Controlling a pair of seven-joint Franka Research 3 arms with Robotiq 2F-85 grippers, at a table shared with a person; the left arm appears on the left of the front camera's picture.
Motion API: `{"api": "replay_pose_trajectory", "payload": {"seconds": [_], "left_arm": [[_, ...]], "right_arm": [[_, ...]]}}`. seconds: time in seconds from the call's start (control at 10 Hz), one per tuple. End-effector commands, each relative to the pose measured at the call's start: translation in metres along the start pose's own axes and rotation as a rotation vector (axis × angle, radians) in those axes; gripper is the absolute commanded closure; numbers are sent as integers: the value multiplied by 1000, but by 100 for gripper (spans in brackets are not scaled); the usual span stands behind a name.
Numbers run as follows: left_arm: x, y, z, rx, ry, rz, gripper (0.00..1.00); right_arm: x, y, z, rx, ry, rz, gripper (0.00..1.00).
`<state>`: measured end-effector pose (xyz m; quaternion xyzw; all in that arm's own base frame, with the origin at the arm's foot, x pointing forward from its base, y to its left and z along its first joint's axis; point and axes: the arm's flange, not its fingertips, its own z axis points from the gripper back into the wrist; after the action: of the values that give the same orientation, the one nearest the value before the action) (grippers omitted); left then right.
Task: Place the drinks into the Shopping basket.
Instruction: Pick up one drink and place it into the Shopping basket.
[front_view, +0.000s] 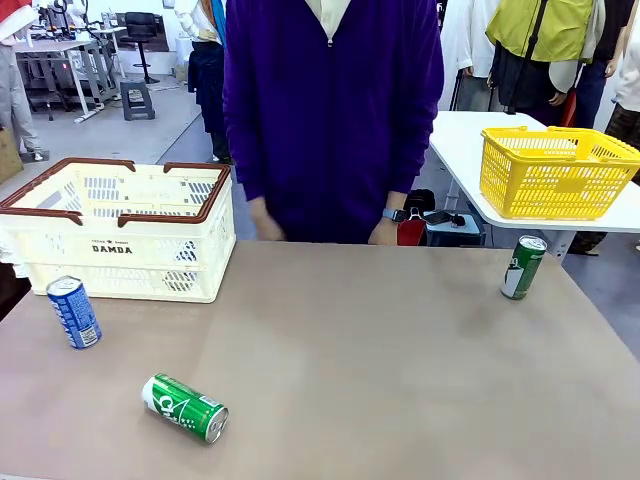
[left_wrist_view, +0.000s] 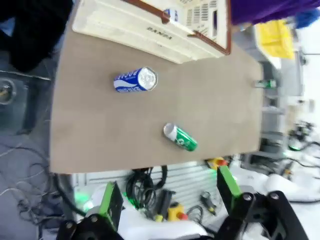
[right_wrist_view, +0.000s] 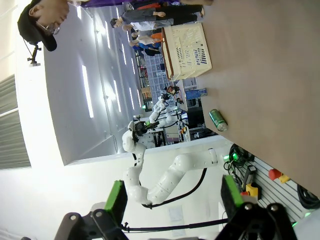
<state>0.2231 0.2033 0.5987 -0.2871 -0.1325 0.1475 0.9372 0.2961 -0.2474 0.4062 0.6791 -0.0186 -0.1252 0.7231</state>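
The Shopping basket (front_view: 120, 235) is being shown at the table's (front_view: 380, 350) far left, its floor being hidden by its near wall. Three drinks are being shown outside it: blue can (front_view: 74, 312) upright near it, green can (front_view: 185, 408) lying nearer the robot, second green can (front_view: 523, 267) far right. Left gripper (left_wrist_view: 169, 185) and right gripper (right_wrist_view: 172, 186) are being held spread, empty. The lying can is arguably best being pinched across its body, lest it roll.
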Motion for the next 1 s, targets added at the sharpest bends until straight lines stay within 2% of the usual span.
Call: {"api": "replay_pose_trajectory", "payload": {"seconds": [0.0,0.2,0.4,0.5,0.7,0.9], "left_arm": [[-35,-93,-74,285,-50,-61,0],[-44,-156,-154,488,-15,-149,0],[-55,-201,-226,598,112,-258,0],[-64,-221,-263,601,180,-316,0],[-85,-235,-304,548,213,-338,0],[-104,-223,-336,537,359,-475,0]], "right_arm": [[-1,2,0,-8,-2,3,0],[-1,2,0,-8,-2,3,0],[-1,2,0,-8,-2,3,0],[-1,2,0,-8,-2,3,0],[-1,2,0,-8,-2,3,0],[-1,2,0,-8,-2,3,0]]}}
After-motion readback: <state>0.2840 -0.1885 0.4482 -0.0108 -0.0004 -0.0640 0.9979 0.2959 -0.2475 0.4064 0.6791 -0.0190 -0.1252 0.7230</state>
